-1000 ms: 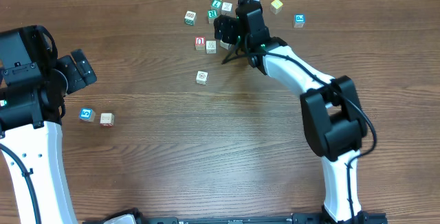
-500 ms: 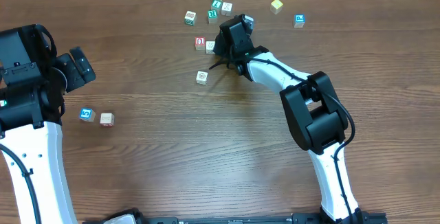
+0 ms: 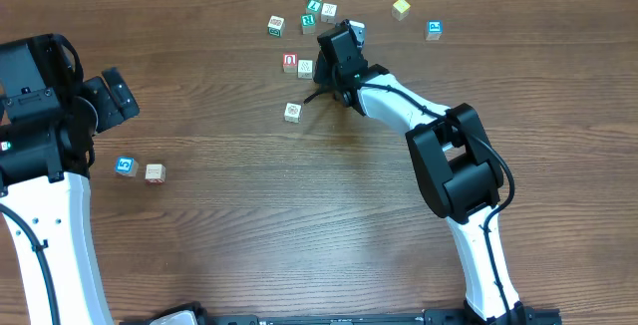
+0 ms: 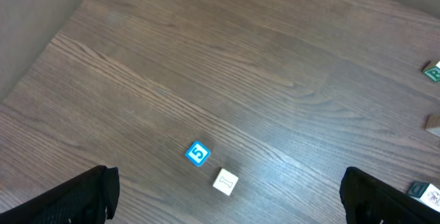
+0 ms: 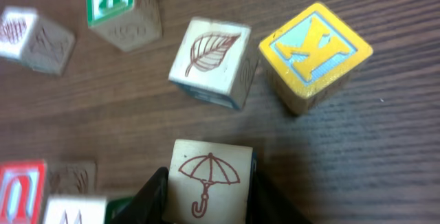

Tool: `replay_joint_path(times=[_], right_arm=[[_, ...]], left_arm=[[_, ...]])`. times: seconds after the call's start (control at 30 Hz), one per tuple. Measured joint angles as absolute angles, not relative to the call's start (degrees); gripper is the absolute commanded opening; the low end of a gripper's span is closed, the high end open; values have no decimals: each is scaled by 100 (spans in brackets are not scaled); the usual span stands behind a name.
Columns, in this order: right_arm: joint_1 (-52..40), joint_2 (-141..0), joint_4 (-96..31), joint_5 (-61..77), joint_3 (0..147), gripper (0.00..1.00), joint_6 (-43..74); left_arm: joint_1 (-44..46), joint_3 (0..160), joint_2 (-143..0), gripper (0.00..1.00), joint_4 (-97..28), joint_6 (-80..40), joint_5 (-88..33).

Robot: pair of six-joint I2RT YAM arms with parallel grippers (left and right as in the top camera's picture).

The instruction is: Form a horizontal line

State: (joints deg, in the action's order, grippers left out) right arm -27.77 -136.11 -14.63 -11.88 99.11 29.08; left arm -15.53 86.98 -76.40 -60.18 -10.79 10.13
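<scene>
Legibly, "5" on blue cube (image 4: 197,153).

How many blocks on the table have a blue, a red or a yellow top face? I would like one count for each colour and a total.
Blue blocks: 2
Red block: 1
Yellow blocks: 2
Total: 5

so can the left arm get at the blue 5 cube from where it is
Probably yes: the blue 5 cube sits near the open left gripper with nothing over it. Only a whitish cube close beside it might crowd one finger.
</scene>
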Motion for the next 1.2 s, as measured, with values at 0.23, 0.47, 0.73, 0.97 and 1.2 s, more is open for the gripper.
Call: replay_joint_path(times=[0.23, 0.47, 0.73, 0.97, 1.2], right_arm=[[-2982, -12479, -3000, -1203, 9931, 22, 2589], [-4012, -11817, -3426, -454, 10049, 21, 2902], [-4681, -12298, -2211, 521, 9802, 22, 3610], [-5452, -13006, -1240, 856, 9797, 23, 4495], [-5918, -13347, -731, 611, 9773, 27, 4827]], left_arm=[[-1597, 8700, -7240, 100, -6023, -1201, 1009], [-2744, 8729, -6368, 100, -6624, -1973, 991], [-4606, 8770, -7343, 100, -6287, -2377, -598], [-4790, 8770, -8366, 100, -6475, -2405, -1273], [-4790, 8770, -8392, 100, -6473, -2405, -1398]])
